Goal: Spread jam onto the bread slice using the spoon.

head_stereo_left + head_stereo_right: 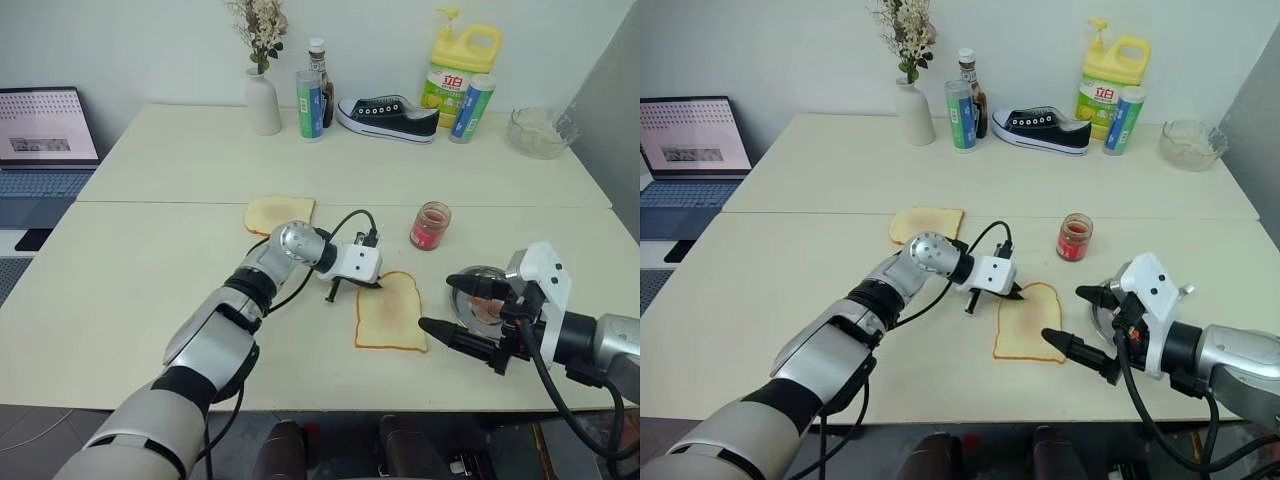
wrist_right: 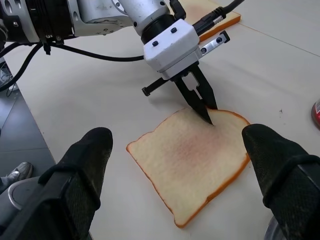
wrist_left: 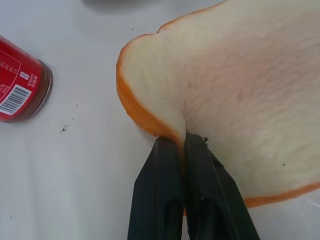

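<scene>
Looking from the head views: left gripper (image 1: 372,285) is clenched, tips pinching the bread slice (image 1: 392,316) at its upper edge. Right gripper (image 1: 1072,322) hangs spread wide and empty, just in front of the steel plate (image 1: 1122,275). Jam (image 1: 431,225) sits in its jar beyond the bread.

Left wrist view: closed tips pinch the crust.

Right wrist view: same contact.

Risk: tips drag or tear the slice; jam untouched.

Count: two slices including the pale slice (image 1: 279,212), one jar, one plate.
</scene>
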Available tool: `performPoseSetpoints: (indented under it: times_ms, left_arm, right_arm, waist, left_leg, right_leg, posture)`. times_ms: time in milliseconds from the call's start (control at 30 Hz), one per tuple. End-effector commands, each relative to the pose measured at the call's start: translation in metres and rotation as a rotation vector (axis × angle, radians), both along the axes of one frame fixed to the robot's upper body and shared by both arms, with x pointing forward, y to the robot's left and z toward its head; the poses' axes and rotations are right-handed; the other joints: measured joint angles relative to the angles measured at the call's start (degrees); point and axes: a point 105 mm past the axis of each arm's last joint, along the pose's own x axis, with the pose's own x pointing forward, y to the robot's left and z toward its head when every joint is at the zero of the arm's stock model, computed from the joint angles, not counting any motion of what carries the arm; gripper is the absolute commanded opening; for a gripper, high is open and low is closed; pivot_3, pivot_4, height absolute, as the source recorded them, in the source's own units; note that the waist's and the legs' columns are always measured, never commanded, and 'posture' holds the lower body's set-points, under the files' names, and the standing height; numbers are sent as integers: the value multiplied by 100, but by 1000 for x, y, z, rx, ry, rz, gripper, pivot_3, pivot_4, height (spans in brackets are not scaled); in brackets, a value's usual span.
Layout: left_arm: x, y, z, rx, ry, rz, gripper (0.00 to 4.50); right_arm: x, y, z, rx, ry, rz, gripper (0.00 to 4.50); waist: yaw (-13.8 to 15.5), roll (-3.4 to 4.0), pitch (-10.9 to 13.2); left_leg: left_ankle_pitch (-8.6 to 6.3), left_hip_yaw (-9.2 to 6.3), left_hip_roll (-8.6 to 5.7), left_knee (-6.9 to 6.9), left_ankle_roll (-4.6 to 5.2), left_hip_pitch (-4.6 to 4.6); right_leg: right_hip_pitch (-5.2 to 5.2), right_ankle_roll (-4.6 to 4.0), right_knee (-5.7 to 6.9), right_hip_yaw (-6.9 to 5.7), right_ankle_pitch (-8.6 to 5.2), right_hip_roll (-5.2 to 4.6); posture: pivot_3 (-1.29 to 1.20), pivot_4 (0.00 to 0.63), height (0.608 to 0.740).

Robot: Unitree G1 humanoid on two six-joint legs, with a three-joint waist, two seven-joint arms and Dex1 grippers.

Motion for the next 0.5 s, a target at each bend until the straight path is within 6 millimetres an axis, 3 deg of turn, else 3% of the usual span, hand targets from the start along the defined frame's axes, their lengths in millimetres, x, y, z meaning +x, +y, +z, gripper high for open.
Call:
performPoseSetpoints:
  times_ms: [33, 300, 400, 500]
  left_arm:
    - [7, -4, 14, -64, -19, 32, 779]
    - [16, 11, 35, -92, -68, 69, 3270]
    - [24, 20, 60, -190, -128, 131, 4197]
    - [10, 21, 83, -361, -7, 131, 4197]
  right_arm:
    - [-1, 3, 6, 7, -32, 15, 4500]
    - [0, -11, 0, 8, -23, -76, 4500]
    - [5, -38, -1, 49, -35, -249, 4500]
    - [5, -74, -3, 96, -51, -454, 4500]
  waist:
    - [-1, 0, 0]
    - [-4, 0, 0]
    - [-6, -1, 0]
    - [-1, 4, -3]
  left_leg:
    - [0, 0, 0, 0, 0, 0]
    - [0, -3, 1, -4, 0, 0]
    - [0, -4, 2, -6, 0, 1]
    - [0, -4, 4, -3, -1, 0]
  right_leg:
    - [0, 0, 1, 0, 0, 0]
    - [0, -1, 0, -3, 0, 1]
    - [0, -1, 2, -4, 0, 1]
    - [0, -3, 3, -3, 2, 0]
  posture:
    - [0, 150, 740]
    - [0, 150, 740]
    - [0, 150, 740]
    - [0, 150, 740]
